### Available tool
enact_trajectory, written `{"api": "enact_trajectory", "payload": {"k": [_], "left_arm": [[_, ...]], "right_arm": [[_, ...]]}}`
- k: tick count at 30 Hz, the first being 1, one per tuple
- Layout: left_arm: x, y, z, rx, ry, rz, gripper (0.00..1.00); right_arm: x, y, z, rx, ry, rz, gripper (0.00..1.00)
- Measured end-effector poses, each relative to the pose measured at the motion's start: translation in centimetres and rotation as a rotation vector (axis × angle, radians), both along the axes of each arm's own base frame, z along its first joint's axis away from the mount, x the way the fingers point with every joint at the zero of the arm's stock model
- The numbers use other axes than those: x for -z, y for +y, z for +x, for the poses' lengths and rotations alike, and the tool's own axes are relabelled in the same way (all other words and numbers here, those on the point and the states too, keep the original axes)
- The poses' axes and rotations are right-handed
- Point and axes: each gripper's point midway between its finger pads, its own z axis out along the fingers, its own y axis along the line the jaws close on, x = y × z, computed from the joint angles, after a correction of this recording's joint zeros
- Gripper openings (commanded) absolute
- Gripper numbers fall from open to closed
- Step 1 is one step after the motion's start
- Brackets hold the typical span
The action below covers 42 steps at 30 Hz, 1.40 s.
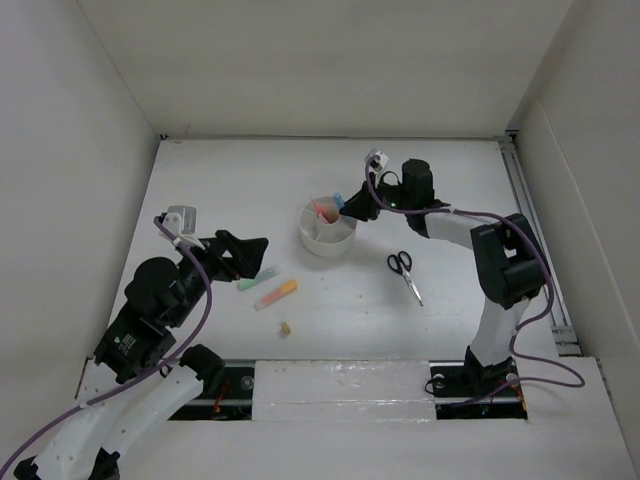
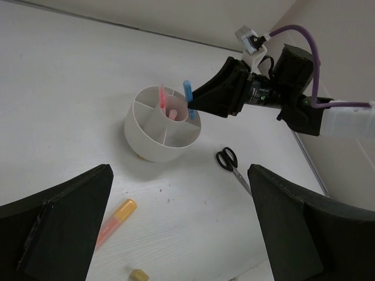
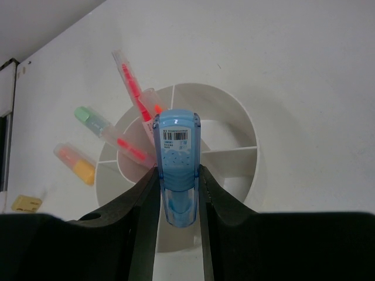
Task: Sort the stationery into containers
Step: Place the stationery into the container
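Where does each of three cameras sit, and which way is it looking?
Top external: fixed above and behind the arms, looking down at the table; both arms show.
Left wrist: on the left arm, facing across at the white organizer and right gripper; the open left gripper frames the bottom corners.
Right wrist: on the right arm, looking down into the organizer; its gripper clamps a blue highlighter.
Shared: both wrist views show the organizer and orange highlighter.
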Motion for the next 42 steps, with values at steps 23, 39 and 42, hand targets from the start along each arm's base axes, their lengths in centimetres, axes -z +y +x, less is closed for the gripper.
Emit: {"api": "enact_trajectory", "payload": {"k": [23, 39, 42], "left_arm": [[-0.2, -0.1, -0.2, 0.009, -0.007, -0.007, 0.99], [0.2, 0.0, -0.3, 0.011, -0.005, -0.005, 0.99], [0.2, -0.1, -0.3, 0.011, -0.004, -0.005, 0.99]], "right_arm": [[0.7, -0.3, 0.1, 0.012, -0.006, 0.008, 0.17], [1.4, -1.7, 0.4, 0.047, 0.009, 0.002, 0.47], [1.5, -1.7, 0.3, 0.047, 0.013, 0.003, 0.60]]}}
